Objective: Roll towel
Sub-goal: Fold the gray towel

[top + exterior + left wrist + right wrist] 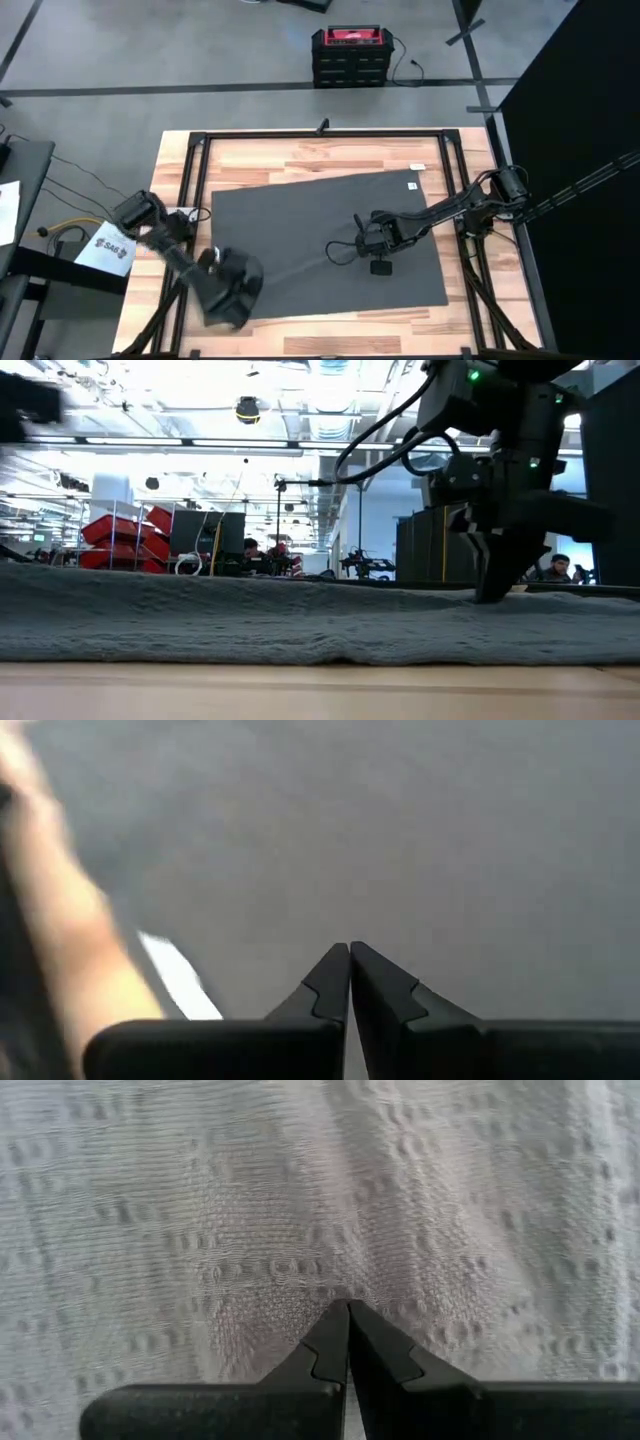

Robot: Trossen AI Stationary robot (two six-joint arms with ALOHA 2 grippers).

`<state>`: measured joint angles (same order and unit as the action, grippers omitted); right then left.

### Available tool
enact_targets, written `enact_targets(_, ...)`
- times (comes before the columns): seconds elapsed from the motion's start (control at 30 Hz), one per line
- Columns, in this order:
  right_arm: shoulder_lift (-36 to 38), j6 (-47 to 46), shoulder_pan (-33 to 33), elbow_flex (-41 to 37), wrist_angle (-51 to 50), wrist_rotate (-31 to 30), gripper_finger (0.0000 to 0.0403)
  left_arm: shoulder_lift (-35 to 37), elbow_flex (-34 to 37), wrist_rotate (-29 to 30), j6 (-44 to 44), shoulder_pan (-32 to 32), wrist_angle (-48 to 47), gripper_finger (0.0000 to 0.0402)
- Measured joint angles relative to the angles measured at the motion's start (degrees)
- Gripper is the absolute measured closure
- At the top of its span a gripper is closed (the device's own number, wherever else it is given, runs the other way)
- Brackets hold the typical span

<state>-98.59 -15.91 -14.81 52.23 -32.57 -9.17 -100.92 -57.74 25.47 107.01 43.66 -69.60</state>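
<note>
The towel (320, 245) lay flat on the table (300, 155), spread over its middle, with its tag (411, 185) at the far right corner. The right gripper (358, 240) stood on the towel's right half, fingers (330, 1342) together. The left gripper (228, 300) was over the towel's near left corner.

Right gripper (379, 266) points straight down, fingers pressed together; left gripper (349, 960), fingertips also touching, hangs high at the near-left.
</note>
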Motion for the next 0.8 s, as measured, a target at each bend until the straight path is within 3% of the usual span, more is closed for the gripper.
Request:
enact_targets(0.23,1.0,1.3,-1.6,-0.2,-0.2,-0.3,0.0403,0.0,9.8,-0.9,-16.7,-16.2,9.0,0.0402)
enact_targets(0.4,8.9,-0.5,-1.2,-0.1,-2.5,-0.8,0.0395,0.2,13.2,2.1,-24.9,-24.6,10.7,0.0402)
enact_targets(0.57,18.7,-22.3,-2.1,-0.1,-14.6,-1.0,0.0344,0.2,14.0,3.3,-29.6,-30.5,10.2,0.0402)
enact_targets(0.7,23.9,-43.9,-5.0,-0.1,-25.0,-1.0,0.0298,0.2,13.4,5.0,-31.6,-31.0,11.4,0.0402)
enact_targets(0.8,25.4,-53.7,-7.3,-0.1,-31.7,-0.9,0.0267,0.2,12.6,5.9,-32.2,-30.3,12.5,0.0402)
